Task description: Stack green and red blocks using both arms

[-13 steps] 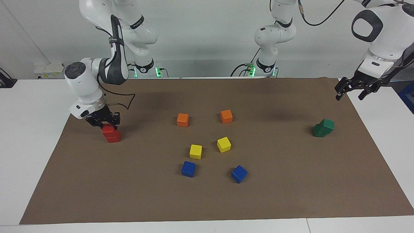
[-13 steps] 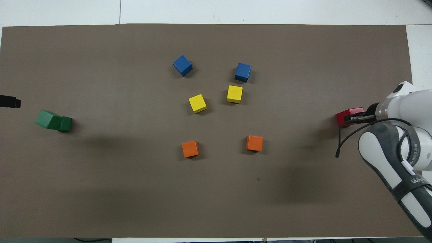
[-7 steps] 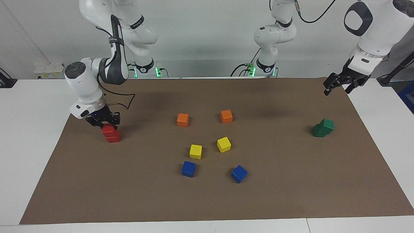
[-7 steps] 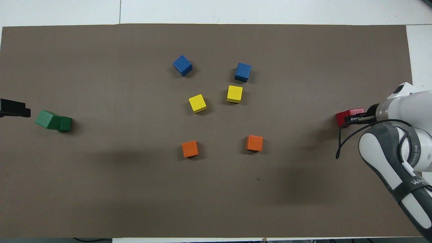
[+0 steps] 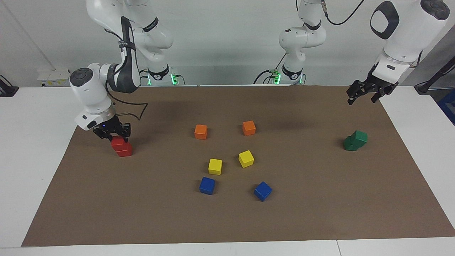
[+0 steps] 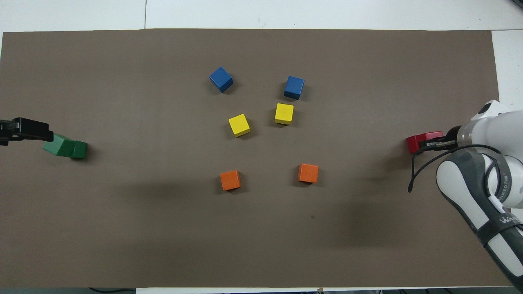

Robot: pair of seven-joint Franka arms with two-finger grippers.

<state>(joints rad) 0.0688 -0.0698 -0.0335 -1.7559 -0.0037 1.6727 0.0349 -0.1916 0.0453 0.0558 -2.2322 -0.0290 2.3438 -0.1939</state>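
Two red blocks are stacked near the right arm's end of the brown mat: the upper red block (image 5: 117, 143) (image 6: 414, 143) sits slightly askew on the lower red block (image 5: 125, 152). My right gripper (image 5: 114, 136) (image 6: 428, 143) is down at the upper one, straddling it. At the left arm's end, an upper green block (image 5: 360, 136) (image 6: 59, 145) leans tilted on a lower green block (image 5: 350, 144) (image 6: 79, 150). My left gripper (image 5: 362, 99) (image 6: 39, 132) hangs open and empty, high over the middle of the mat's end by the green pair.
In the mat's middle lie two orange cubes (image 5: 201, 131) (image 5: 249, 127), two yellow cubes (image 5: 215, 166) (image 5: 246, 158) and two blue cubes (image 5: 207, 185) (image 5: 262, 191). White table (image 5: 35, 149) surrounds the mat.
My left gripper has risen and swung further in over the middle of the mat's end. My right gripper has barely shifted at the red stack.
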